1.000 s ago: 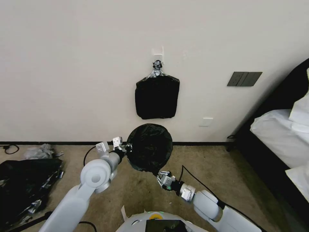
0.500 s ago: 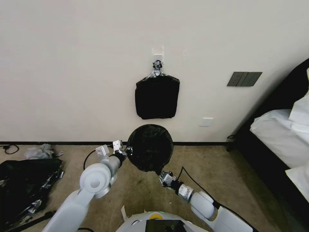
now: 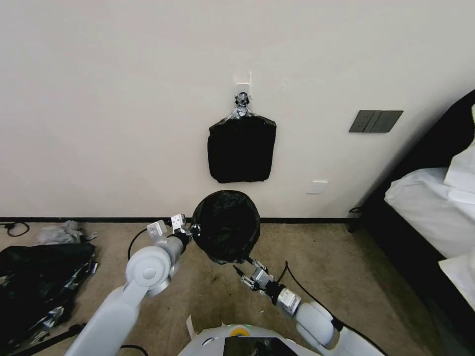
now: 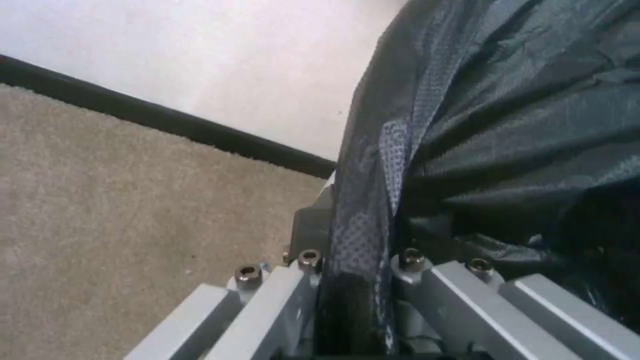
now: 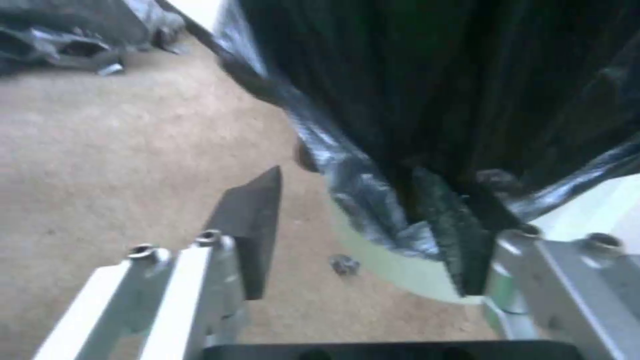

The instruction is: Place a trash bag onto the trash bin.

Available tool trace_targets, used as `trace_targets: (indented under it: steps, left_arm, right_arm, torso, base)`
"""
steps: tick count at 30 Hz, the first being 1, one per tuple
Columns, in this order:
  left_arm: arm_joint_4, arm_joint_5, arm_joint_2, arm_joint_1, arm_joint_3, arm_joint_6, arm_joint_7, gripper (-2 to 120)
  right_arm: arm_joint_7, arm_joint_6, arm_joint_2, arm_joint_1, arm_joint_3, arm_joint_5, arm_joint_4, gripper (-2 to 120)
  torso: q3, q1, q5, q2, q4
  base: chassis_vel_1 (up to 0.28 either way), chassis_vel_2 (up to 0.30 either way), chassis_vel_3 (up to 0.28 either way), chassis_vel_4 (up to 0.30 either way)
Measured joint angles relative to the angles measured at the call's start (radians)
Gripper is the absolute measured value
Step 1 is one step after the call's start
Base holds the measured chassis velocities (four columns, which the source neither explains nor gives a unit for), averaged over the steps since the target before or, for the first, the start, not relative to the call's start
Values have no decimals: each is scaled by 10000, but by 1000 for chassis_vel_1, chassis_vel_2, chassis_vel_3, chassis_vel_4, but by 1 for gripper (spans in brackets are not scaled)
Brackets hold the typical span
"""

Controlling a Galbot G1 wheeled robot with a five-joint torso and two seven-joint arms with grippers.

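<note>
Carpet is running up to a pale wall where a bundle of bags (image 3: 241,148) is hanging from a hook. Below it the bag (image 3: 225,225) is lying stretched over the bin (image 5: 400,270). At its left edge the left tool (image 3: 194,230) is pinching the plastic (image 4: 363,210). At its near edge the right tool (image 3: 246,271) is standing spread, one finger (image 5: 257,220) off the bag, the other against its hem.

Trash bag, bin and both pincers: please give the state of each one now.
Trash bag: spread open over the bin's top, draped down its sides.
Trash bin: upright on the carpet, mostly covered.
Left pincer: shut on the bag's edge.
Right pincer: open at the bag's hem.
</note>
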Motion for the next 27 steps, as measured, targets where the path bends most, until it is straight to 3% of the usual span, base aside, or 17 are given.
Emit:
trace_targets:
  steps: [8, 10, 13, 16, 21, 27]
  left_arm:
    - [417, 168, 62, -326, 79, -143, 21, 3]
    - [471, 1016, 89, -298, 191, -271, 459, 3]
    - [468, 1489, 98, -266, 252, -337, 686, 3]
    - [247, 2646, 28, -158, 541, -424, 1070, 3]
    - [275, 3605, -73, 13, 724, -499, 1223, 3]
    - [257, 4596, -230, 434, 1015, -662, 1420, 3]
  right_arm:
    - [-143, 351, 23, -822, 325, -135, 620, 85]
    - [9, 335, -49, -1136, 544, 150, 1022, 95]
    - [109, 270, -84, -1265, 635, 343, 1265, 97]
    - [617, -370, -295, -1717, 912, 1240, 2374, 100]
    - [1135, -906, -456, -1917, 1064, 1713, 3216, 89]
    - [2025, -2164, -710, -1717, 1271, 3360, 4380, 67]
  torso:
    - [0, 0, 1, 0, 1]
    - [0, 0, -1, 0, -1]
    - [0, 0, -1, 0, 0]
    - [0, 0, 1, 0, -1]
    - [0, 0, 2, 0, 2]
    - [-1, 0, 1, 0, 0]
  base:
    - [0, 0, 0, 0]
    - [0, 0, 0, 0]
    - [0, 0, 0, 0]
    - [0, 0, 0, 0]
    - [0, 0, 0, 0]
    - [0, 0, 0, 0]
